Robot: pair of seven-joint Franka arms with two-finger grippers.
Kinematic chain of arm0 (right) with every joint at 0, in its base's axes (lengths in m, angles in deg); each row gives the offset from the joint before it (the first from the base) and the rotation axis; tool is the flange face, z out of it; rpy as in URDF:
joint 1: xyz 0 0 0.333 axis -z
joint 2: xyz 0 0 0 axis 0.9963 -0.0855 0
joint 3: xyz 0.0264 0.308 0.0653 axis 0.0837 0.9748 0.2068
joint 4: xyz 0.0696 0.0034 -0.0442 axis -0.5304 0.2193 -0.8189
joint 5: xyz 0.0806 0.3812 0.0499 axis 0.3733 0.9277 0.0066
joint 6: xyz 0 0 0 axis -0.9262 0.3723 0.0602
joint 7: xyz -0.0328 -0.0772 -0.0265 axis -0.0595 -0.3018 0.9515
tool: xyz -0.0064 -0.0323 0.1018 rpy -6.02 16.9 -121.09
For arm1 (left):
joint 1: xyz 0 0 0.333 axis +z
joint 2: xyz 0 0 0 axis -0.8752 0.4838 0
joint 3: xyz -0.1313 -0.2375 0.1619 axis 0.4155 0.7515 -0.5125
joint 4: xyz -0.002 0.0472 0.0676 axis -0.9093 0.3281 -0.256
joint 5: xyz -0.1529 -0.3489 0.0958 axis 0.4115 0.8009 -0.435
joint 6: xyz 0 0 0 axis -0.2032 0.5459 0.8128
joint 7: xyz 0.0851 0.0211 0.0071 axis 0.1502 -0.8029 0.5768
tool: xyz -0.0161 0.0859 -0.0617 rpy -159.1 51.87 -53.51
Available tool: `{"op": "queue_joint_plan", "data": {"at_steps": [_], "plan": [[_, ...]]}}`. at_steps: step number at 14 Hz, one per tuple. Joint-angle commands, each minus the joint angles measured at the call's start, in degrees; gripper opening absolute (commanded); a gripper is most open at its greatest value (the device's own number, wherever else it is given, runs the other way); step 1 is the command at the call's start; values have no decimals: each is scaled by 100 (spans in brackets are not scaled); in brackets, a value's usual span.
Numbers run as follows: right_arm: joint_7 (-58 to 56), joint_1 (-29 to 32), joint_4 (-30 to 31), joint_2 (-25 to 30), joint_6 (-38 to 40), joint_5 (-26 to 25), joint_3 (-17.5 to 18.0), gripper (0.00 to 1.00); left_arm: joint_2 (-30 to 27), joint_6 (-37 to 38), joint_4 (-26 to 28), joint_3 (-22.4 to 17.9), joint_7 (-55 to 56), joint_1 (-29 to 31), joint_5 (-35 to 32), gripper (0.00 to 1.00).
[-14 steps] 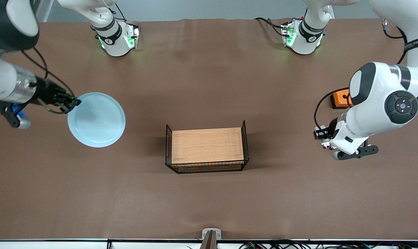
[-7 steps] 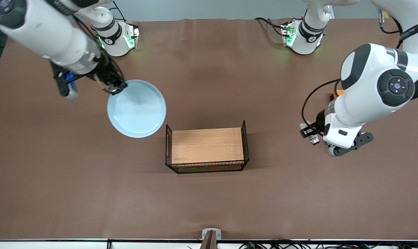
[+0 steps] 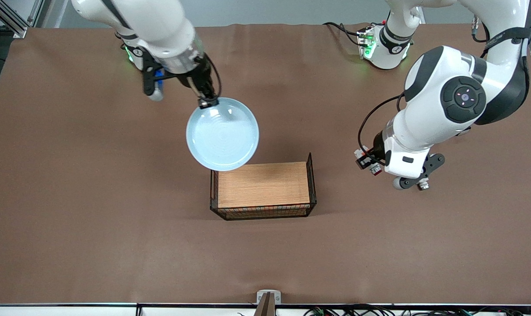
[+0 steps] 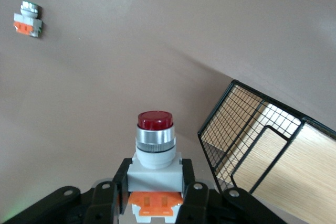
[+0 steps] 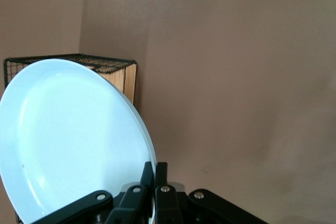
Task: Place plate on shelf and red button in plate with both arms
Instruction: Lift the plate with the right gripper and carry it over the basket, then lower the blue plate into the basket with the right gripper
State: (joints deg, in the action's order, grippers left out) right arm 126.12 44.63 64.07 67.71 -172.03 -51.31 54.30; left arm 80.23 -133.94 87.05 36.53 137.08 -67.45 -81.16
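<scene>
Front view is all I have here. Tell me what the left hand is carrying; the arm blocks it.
Observer: The left hand is shut on the red button, white body clamped between the fingers, dark red cap pointing away from the wrist.
Operator: Say what lies ahead of it.
Observer: In the left wrist view, the wire rack with the wooden top is close by, its black mesh end facing the button.
Operator: Check the right hand's grip on the plate.
Observer: The right hand pinches the plate at its rim alone; the plate hangs tilted over the rack's corner.
</scene>
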Motion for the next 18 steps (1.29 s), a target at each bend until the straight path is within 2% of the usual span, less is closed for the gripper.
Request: {"op": "queue_joint_plan", "data": {"at_steps": [1, 5, 8, 18], "plan": [[712, -339, -86, -326, -392, -288, -81, 0, 257, -19, -338, 6, 414, -178, 47, 30], [1215, -498, -95, -704, -885, -570, -90, 0, 372, -274, -374, -29, 767, -319, 12, 30], [1558, -498, -68, -959, -1377, -571, -90, 0, 425, -335, -374, -29, 873, -319, 12, 30], [1840, -744, -68, -1715, -1914, -1115, -99, 0, 399, -485, -365, -29, 1558, -310, 12, 35]]}}
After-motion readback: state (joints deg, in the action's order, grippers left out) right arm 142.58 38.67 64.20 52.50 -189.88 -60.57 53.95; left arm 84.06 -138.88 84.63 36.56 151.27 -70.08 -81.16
